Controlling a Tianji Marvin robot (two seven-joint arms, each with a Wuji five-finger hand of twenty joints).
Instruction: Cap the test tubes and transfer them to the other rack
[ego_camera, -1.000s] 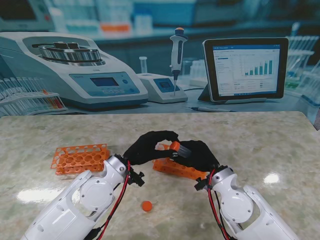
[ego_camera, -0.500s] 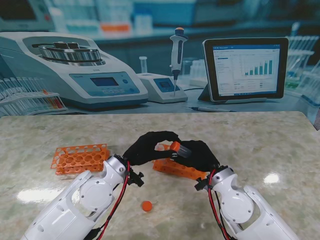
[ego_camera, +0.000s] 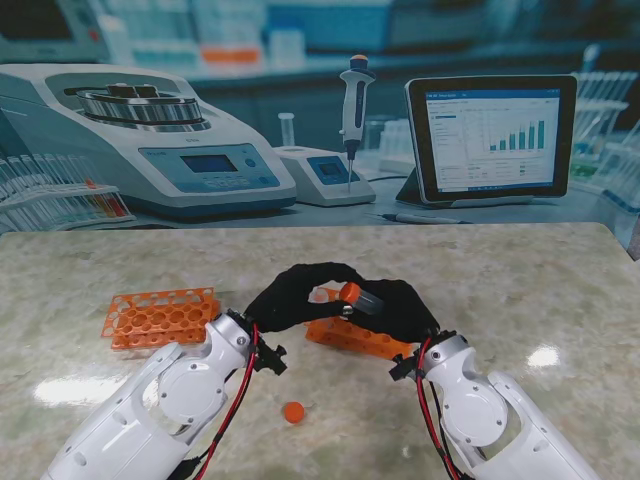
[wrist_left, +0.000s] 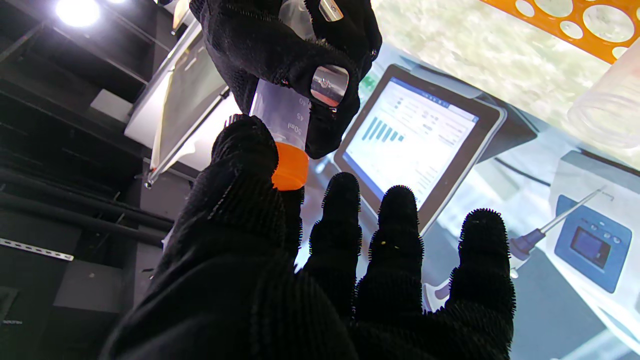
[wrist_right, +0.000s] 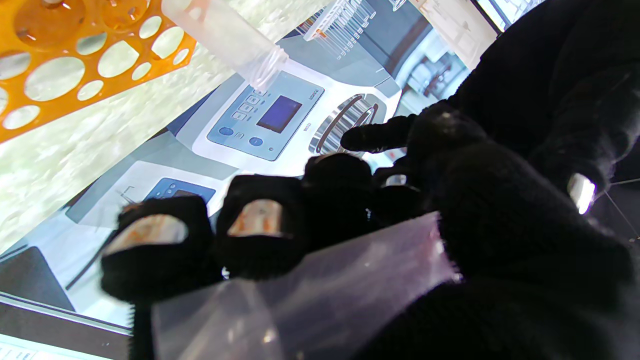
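Above marbled stone, right robot hand (ego_camera: 400, 308) grips clear tube (wrist_left: 282, 112), orange-capped (wrist_left: 290, 166).

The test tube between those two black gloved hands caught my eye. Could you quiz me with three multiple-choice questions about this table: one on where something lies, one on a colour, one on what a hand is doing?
1. Where is the loose cap?
A. On the table nearer to me than the hands
B. Inside a rack
C. On the tablet

2. What colour are the racks?
A. Blue
B. Orange
C. White

3. What is the right hand doing?
A. Resting open
B. Pressing a button
C. Gripping the test tube

Answers: 1 A, it lies between the forearms. 2 B, both are orange. 3 C, its fingers wrap the tube.
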